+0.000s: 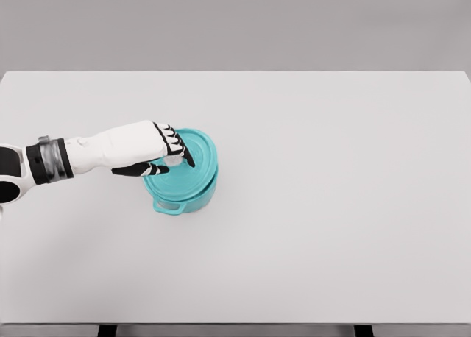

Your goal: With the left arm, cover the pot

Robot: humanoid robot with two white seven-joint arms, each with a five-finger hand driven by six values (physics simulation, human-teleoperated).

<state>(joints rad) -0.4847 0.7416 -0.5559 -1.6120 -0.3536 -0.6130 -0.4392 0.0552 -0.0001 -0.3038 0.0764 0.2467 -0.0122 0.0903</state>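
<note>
1. The left hand [163, 151] has its fingers [176, 142] curled down over the middle of the lid [193, 168], with the thumb [140, 170] reaching in from the near side; they close around a small pale knob [174, 160] at the lid's centre, so the hand grips the lid by that knob.
2. The hand lies palm down, knuckles up, over the lid's left half; the white forearm [103, 149] runs almost level from the left edge of the view, rising slightly toward the wrist; a grey and black cuff [50, 161] shows near that edge.
3. The teal lid sits on top of the teal pot [182, 197], tilted a little, its far right edge higher; a pot handle [168, 206] juts out at the near left.
4. The pot stands on the white table [331, 204], left of centre.
</note>
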